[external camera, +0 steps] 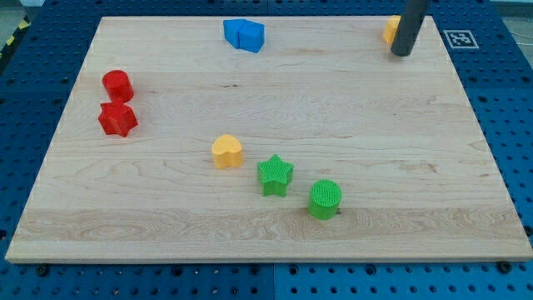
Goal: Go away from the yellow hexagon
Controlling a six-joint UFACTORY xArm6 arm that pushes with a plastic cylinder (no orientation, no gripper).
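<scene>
Nearest the view's bottom: green cylinder (325,199), upright on the wooden desk (375,125), right of centre.

Claw state: cannot tell; only a straight dark rod shows, ending in my tip (401,54). Tip position: view's top right, near the desk's far edge.

Just beside my tip, on its upper left: yellow hexagon (390,29), partly hidden behind the rod; touching or narrowly apart, cannot tell.

Further along the top edge, towards the view's left: two blue blocks (243,35), pressed together, exact shapes unclear.

Well apart from my tip, below centre: green star (275,175), just up and left of the green cylinder, and yellow heart (226,152), near the star's left.

Farthest, at the view's left: red cylinder (117,84), with red star (117,119) directly below, close or touching.
</scene>
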